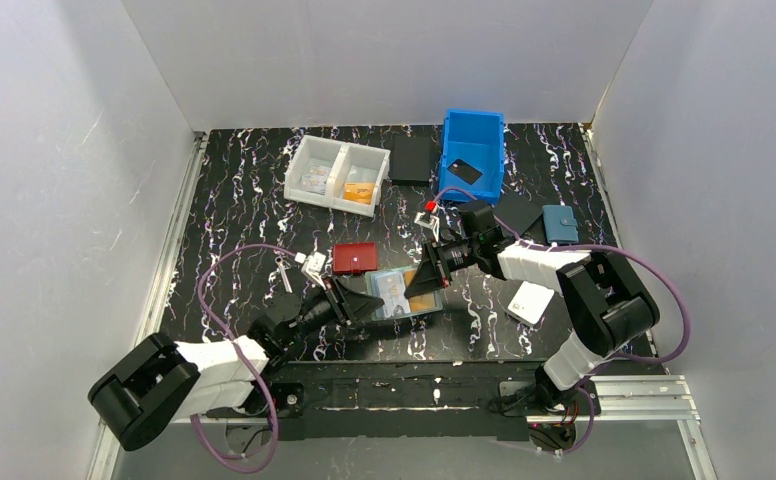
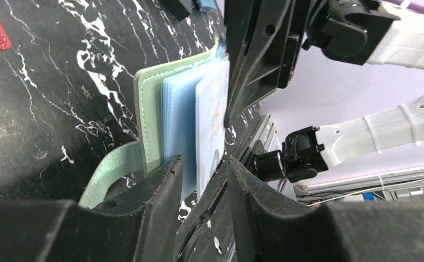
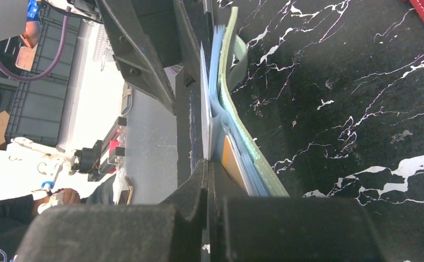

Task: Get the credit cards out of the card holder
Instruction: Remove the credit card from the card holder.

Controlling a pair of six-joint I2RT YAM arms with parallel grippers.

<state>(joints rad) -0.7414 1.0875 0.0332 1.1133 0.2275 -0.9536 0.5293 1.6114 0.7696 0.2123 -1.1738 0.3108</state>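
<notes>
Marbled table (image 2: pixel 46 109): one card holder (image 2: pixel 147 103), perhaps three credit cards (image 3: pixel 230 158) inside.

Left arm (image 1: pixel 219 360): stretched low and forward toward centre, wrist level, jaws parted. Right arm (image 1: pixel 529 262): elbow raised, forearm reaching left, jaws pressed shut. Tips face each other, near.

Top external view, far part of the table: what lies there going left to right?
From the left: white two-compartment plastic tray → black square pad → blue plastic bin → small teal snap wallet.
</notes>
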